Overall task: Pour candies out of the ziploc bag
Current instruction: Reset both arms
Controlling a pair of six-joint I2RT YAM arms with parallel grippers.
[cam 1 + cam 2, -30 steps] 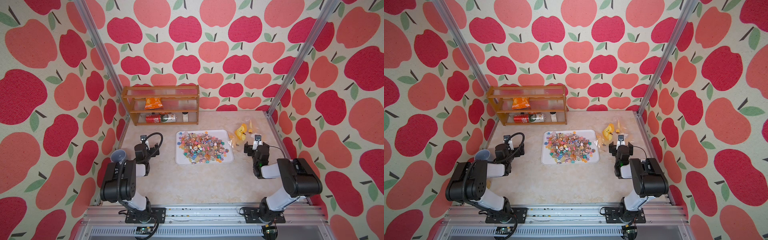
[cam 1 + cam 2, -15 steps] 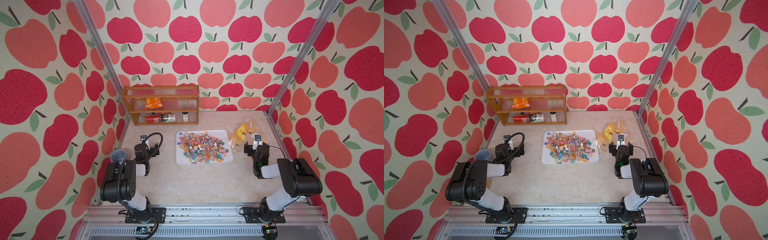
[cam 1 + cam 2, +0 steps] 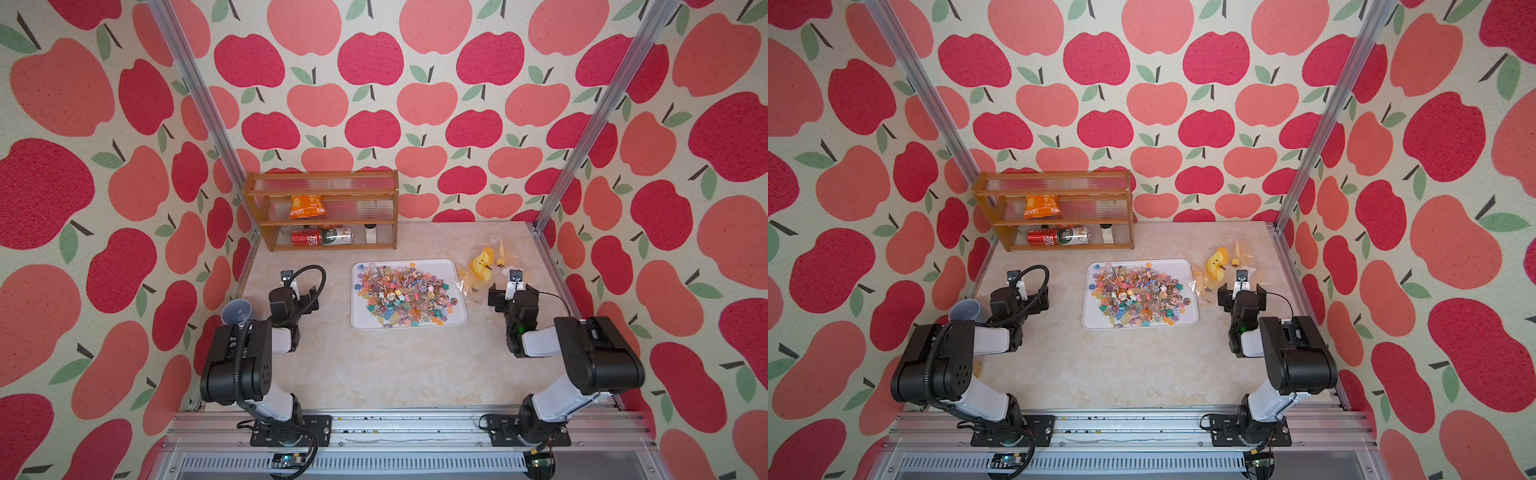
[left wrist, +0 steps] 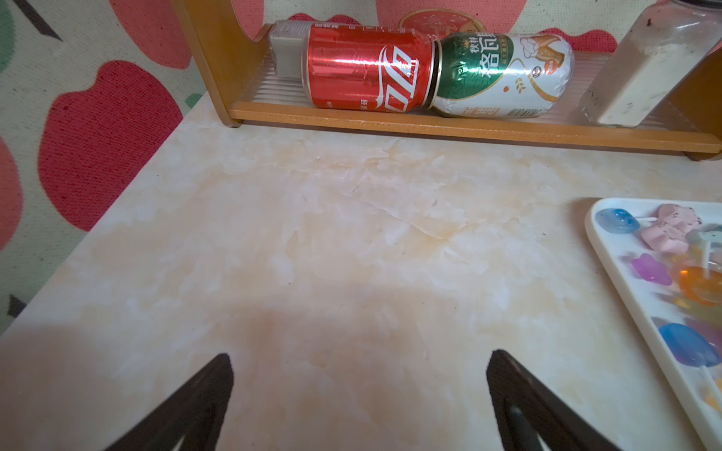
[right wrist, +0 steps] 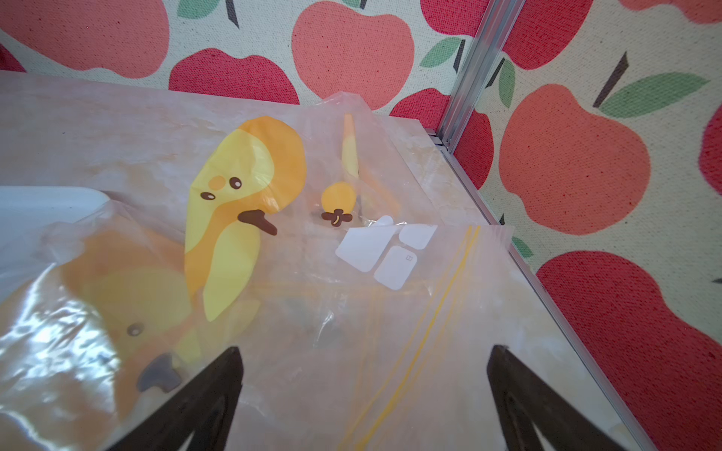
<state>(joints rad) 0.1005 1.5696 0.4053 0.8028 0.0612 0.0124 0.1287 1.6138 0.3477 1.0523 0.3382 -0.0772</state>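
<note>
Candies point(image 3: 405, 297) on tray point(image 3: 362, 319) | left pincer point(image 4: 357, 361): released, near tray | right pincer point(image 5: 363, 353): released, near tray

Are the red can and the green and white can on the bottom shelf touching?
Touching. The left wrist view shows the red can and the green and white can lying end to end, butted together with no gap.

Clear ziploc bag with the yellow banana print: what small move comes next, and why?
Probably just draw the right gripper back to rest: the multicoloured candies lie heaped on the white tray, the clear banana-print bag lies flat and looks empty, and the jaws stand open, holding nothing.
</note>
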